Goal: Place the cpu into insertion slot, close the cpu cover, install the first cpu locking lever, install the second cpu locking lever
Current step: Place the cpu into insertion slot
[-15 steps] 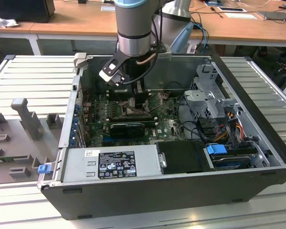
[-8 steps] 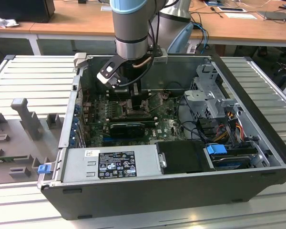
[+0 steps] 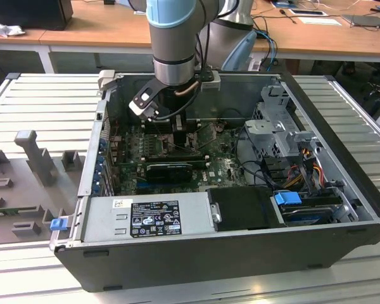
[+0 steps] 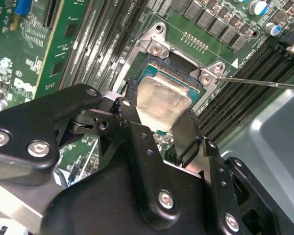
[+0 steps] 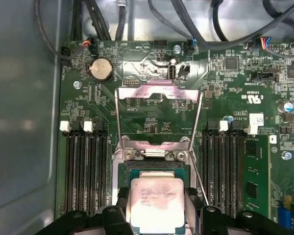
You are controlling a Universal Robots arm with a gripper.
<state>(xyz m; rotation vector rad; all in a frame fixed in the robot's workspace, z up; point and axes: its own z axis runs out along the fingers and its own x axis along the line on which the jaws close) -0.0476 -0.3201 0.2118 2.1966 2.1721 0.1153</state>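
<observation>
Inside the big black metal computer case [image 3: 177, 253], which lies open on its side, you have the grey and pale blue robot arm [image 3: 174, 38] reaching down at about 11 o'clock from the case's middle in the exterior view. Under it lies the flat green motherboard [image 5: 137, 122].

The black metal gripper [image 4: 159, 110] is clenched on the cpu [image 5: 157, 203], a small flat square chip with a pale tan-silver top. One finger presses on each of two opposite edges.

For the directions below, take the hinge side of the socket as 12 o'clock. The cpu cover [image 5: 159, 92], a thin square grey-metal frame with an open centre, is folded out to 12 o'clock and leaves the socket free. The long black memory slots [image 5: 85, 166] lie at 3 and at 9 o'clock.

The insertion slot [image 5: 157, 166], a square black-and-metal socket, shows its 12 o'clock part bare. The cpu hangs over the 6 o'clock part, with its edges nearly parallel to the socket's sides. I cannot tell whether it already touches the socket.

A thin bright wire locking lever [image 5: 198, 174] runs along the 3 o'clock side. I judge that it is not latched.
</observation>
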